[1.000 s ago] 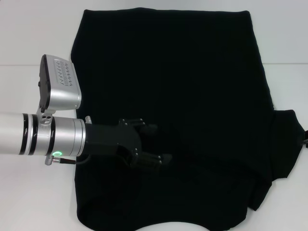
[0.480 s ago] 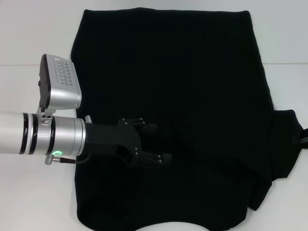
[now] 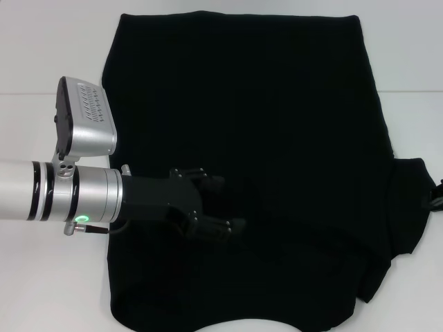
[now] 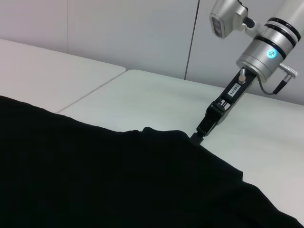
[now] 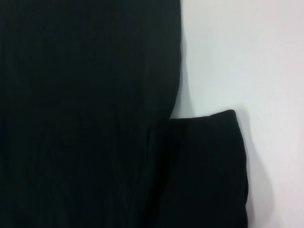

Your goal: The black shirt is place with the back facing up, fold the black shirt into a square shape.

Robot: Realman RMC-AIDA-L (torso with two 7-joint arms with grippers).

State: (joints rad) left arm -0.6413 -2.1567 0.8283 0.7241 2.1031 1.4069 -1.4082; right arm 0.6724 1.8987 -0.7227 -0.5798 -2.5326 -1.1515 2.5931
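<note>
- Left gripper (image 3: 220,205) hangs low over the shirt's (image 3: 277,104) near left part, jaws apart, nothing in them.
- Right gripper (image 4: 203,131) sits at the right sleeve edge; can't tell if it's pinching.
- Shirt's spread on the white table (image 3: 41,277), left side looks folded in already (right sleeve sticks out), so the right and lengthwise folds remain.
- Nothing's in the way.

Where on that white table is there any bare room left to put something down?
Bare white table lies beside the black shirt's left edge, below the left arm, and at the far right above the sleeve. The middle is all shirt, with the left tool over it; the right tool meets the sleeve.
</note>
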